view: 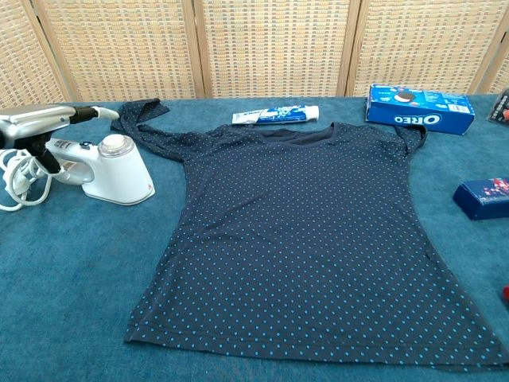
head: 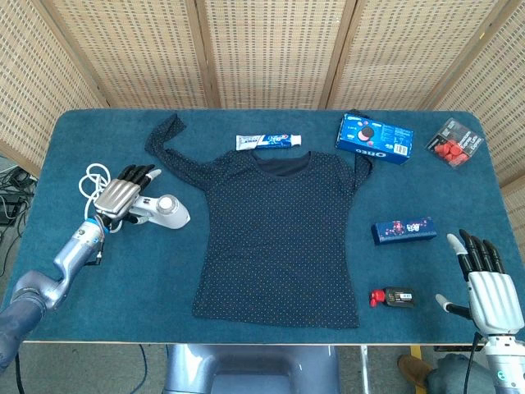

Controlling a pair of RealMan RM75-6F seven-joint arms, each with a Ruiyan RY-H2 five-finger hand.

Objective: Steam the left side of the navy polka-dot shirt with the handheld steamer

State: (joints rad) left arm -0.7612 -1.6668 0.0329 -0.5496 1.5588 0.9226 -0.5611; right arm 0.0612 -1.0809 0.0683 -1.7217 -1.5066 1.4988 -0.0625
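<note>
The navy polka-dot shirt [head: 279, 234] [view: 306, 239] lies flat in the middle of the blue table, one sleeve [head: 166, 139] stretched toward the back left. The white handheld steamer [head: 167, 211] [view: 114, 169] stands on the table just left of the shirt. My left hand [head: 120, 195] [view: 38, 122] lies over the steamer's handle with its fingers stretched out straight, not curled around it. Near the front right corner my right hand [head: 490, 289] is held flat, fingers spread and empty; the chest view does not show it.
The steamer's white cord [head: 89, 180] coils behind my left hand. A toothpaste tube [head: 268, 141] and an Oreo box [head: 374, 139] lie behind the shirt. To its right are a small blue box [head: 404, 229], a red-and-black object [head: 392, 297] and a pack of red items [head: 453, 146].
</note>
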